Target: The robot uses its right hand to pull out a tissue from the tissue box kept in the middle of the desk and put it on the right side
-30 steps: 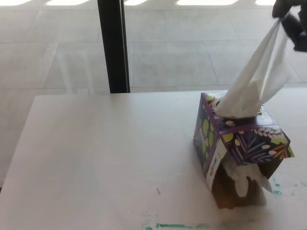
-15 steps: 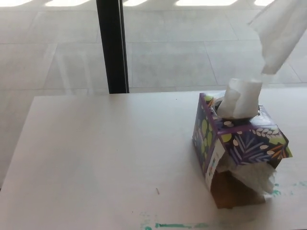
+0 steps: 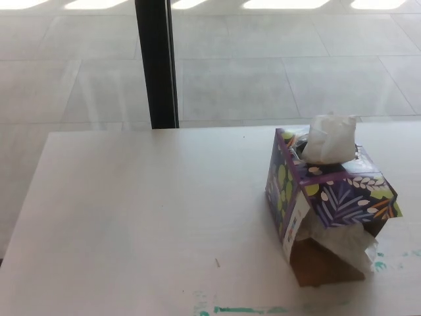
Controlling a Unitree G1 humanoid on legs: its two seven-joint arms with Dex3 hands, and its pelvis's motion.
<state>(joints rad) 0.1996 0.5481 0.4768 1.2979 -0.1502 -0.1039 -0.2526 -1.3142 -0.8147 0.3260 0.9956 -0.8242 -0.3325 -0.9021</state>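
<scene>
Purple leaf-patterned cardboard tissue box (image 3: 329, 197) is sitting right of centre on the pale table (image 3: 131, 217). White tissue (image 3: 329, 138) is standing from its top slot, ready for pulling. Neither robot hand is showing; state unknowable.

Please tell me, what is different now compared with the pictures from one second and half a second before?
The right hand and the pulled tissue, earlier at the upper right, have left the view. A fresh tissue now stands out of the tissue box. The box, its torn side and the desk stayed as they were.
</scene>
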